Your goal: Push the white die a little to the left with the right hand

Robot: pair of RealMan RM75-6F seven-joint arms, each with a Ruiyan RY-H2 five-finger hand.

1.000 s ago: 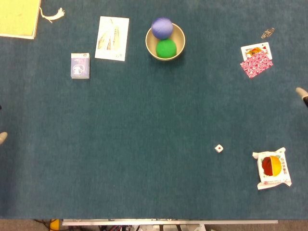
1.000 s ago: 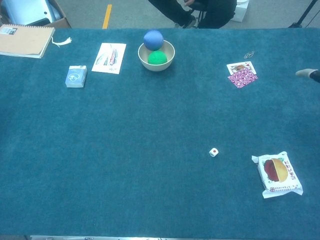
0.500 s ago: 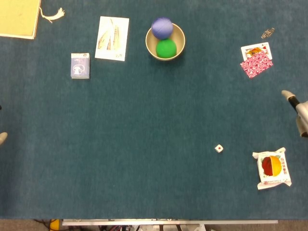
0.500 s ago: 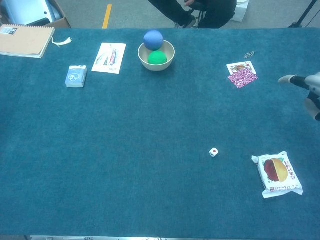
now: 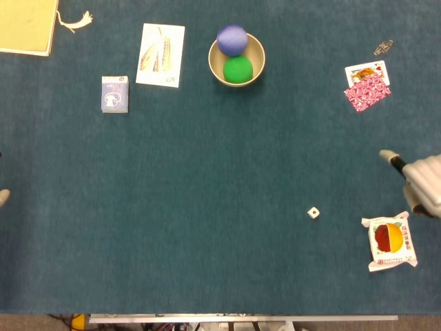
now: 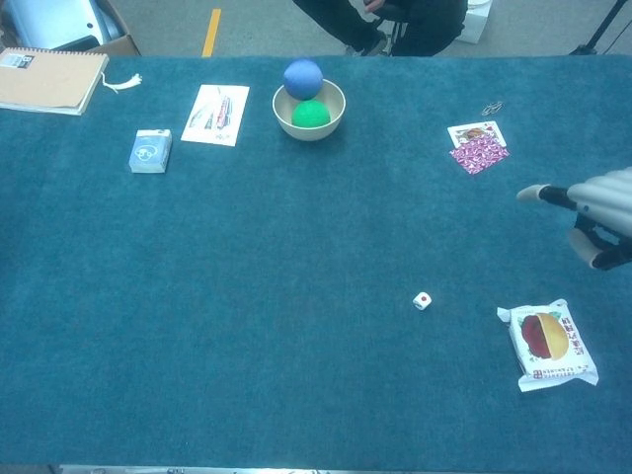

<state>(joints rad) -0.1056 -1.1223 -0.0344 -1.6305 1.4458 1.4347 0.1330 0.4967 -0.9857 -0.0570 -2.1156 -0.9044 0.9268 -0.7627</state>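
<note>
One small white die with a red pip [image 5: 313, 213] sits on the blue-felt desk [image 6: 296, 257] toward its front right, near a white snack packet [image 5: 391, 241]. Coming in from the right edge, the right hand [image 5: 422, 187] holds nothing, fingers apart, well apart from the die; this looks like the approach. Next it must drop just right of the die and nudge leftward. Most of that hand is cut off; the left hand [image 5: 3, 197] shows only a sliver, its state unreadable

one die [image 5: 313, 213], two balls [image 5: 232, 40], one bowl [image 5: 258, 65]

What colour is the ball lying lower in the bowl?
Green ball; clearest in the head view.
</note>
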